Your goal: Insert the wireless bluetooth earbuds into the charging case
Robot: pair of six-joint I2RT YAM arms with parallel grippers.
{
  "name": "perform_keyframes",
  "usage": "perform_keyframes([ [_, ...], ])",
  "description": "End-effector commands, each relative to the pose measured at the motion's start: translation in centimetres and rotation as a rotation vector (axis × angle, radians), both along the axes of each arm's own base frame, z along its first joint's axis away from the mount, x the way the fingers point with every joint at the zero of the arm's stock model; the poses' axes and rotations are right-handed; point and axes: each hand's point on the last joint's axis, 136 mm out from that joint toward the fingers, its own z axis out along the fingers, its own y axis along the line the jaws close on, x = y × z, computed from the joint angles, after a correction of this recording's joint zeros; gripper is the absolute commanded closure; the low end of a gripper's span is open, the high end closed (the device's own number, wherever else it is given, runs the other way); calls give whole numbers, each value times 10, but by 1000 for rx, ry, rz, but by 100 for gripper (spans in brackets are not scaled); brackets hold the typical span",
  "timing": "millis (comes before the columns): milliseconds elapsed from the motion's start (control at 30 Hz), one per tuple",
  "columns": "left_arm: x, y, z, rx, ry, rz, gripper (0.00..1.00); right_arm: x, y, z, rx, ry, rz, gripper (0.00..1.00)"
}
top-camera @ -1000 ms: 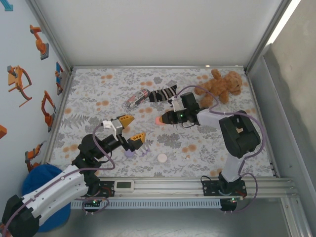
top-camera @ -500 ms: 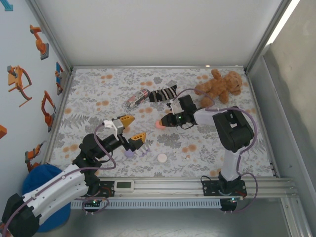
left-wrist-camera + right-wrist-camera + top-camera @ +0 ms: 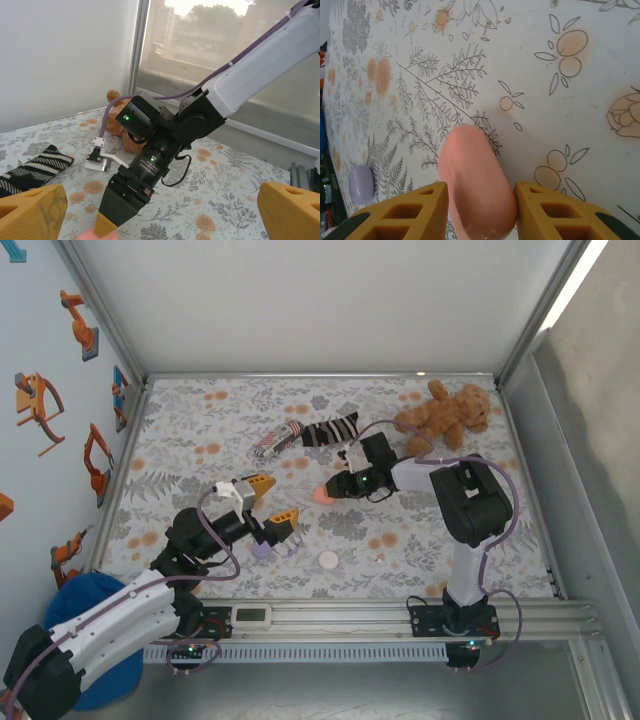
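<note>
A salmon-pink rounded charging case [image 3: 475, 185] lies blurred between the fingers of my right gripper [image 3: 481, 189]. The jaws stand slightly parted: the right finger touches the case and a thin gap shows at the left one. From above, the right gripper [image 3: 331, 489] sits low at mid-table with the pink case [image 3: 321, 494] at its tip. The left wrist view shows that gripper [image 3: 107, 224] from the front. My left gripper [image 3: 271, 502] hangs wide open and holds nothing. A pale purple case [image 3: 262, 550] lies just below it, with tiny pale purple pieces [image 3: 291, 548], likely earbuds, beside it.
A white round case [image 3: 328, 560] lies near the front of the floral table [image 3: 200, 420]. A striped sock [image 3: 325, 430], a small rolled item [image 3: 272, 445] and a brown teddy bear [image 3: 445, 410] lie toward the back. Metal frame walls enclose the table.
The right gripper reached a little left and lower with the pink case, and its jaws have now parted somewhat. The left gripper drifted slightly right, still wide open.
</note>
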Motion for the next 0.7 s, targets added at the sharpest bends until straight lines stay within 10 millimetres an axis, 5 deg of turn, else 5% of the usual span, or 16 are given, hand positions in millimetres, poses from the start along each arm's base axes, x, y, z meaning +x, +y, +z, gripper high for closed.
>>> perform_keyframes([
  [0,-2,-2,17,-22,-41,-16,4,9,-6,11,-28,-51,-10,60],
  [433,0,1,14,-13,-37,7,4,7,-20,49,-45,-194,-43,53],
  [667,17,9,-1,23,11,113,4,-7,-34,73,-45,-288,-73,45],
])
